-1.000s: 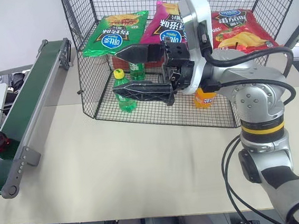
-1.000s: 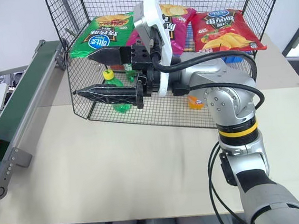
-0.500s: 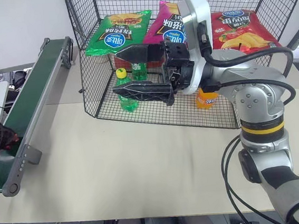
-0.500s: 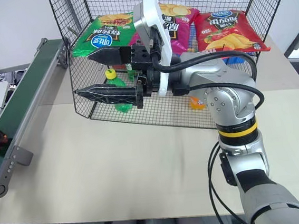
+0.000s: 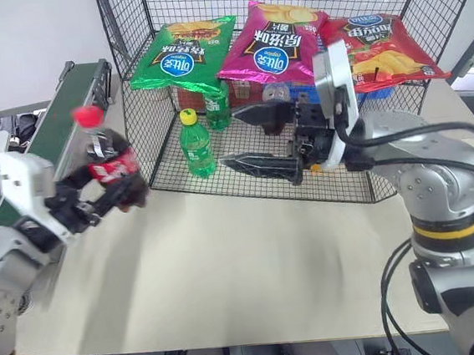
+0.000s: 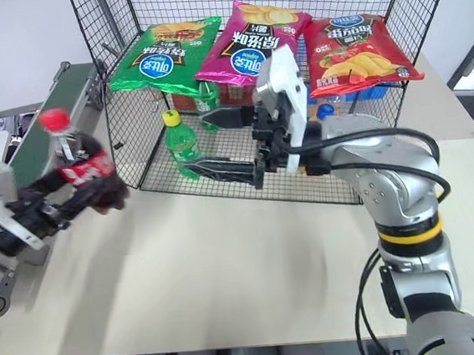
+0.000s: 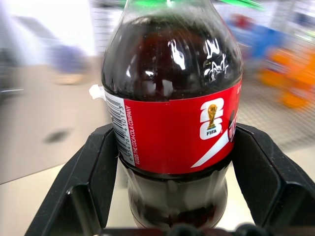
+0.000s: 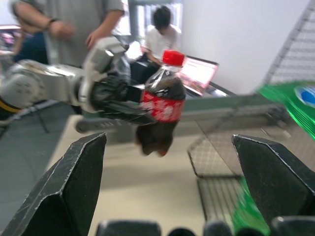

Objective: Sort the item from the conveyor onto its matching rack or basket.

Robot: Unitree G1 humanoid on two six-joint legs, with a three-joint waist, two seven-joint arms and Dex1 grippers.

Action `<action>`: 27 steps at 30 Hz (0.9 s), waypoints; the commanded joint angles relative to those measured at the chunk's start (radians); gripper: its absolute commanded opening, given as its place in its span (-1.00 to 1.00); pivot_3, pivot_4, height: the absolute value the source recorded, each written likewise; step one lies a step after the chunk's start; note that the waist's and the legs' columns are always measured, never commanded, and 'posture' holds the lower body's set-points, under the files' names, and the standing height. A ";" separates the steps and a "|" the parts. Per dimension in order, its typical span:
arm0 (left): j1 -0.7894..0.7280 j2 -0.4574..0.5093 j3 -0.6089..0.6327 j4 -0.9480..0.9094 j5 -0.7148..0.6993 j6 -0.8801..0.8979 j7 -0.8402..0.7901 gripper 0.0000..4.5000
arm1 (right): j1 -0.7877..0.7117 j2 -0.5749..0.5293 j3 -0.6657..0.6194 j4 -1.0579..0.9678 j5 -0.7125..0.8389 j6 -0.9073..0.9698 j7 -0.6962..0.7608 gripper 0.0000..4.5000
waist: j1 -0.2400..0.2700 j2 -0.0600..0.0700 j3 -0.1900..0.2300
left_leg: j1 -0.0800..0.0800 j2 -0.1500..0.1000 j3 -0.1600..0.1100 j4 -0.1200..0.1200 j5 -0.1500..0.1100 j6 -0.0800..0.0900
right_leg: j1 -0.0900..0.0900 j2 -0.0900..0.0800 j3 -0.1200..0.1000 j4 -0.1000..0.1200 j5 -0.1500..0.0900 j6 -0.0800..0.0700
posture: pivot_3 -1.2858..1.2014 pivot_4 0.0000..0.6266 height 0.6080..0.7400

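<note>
Surface: you are looking down on a pale beige table (image 5: 229, 270) with a white wall behind it.
Conveyor: your dark green belt (image 5: 63, 110) with grey rails runs along the table's left edge, away from you.
Cage: the black wire-mesh cage (image 5: 142, 111) stands at the far side of the table, just beside the belt's far end.
Cola bottle: you see the cola bottle (image 5: 111, 160) off the belt and up in the air over the table's left part — red cap tilted up and to the left, short of the cage's near left corner.
Left gripper: your left gripper (image 7: 172, 162) is clamped on the cola bottle; the two black fingers (image 7: 93, 172) press its sides at the lower edge of the red label.
Right gripper: your right gripper (image 5: 254, 134) hangs in front of the cage's near wall, pointing left toward the bottle, its two fingers spread wide with nothing between them.
Cage contents: a green soda bottle (image 5: 195, 144) with a yellow cap stands upright on the mesh floor near the left wall.
Chip bags: three lie high in the cage — green (image 5: 183, 53), magenta (image 5: 270, 44) and red (image 5: 380, 50).
Background: in the right wrist view, people stand behind the belt.
</note>
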 commanded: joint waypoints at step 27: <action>-0.773 -0.733 -0.587 1.171 0.674 -0.863 -0.005 0.30 | 0.473 0.141 0.008 -0.331 -0.440 0.007 -0.627 1.00 | 0.034 0.001 0.000 | -0.004 -0.004 0.002 0.005 0.001 0.000 | 0.001 0.017 0.003 0.000 0.000 0.002 | 0.03 -0.52 1.00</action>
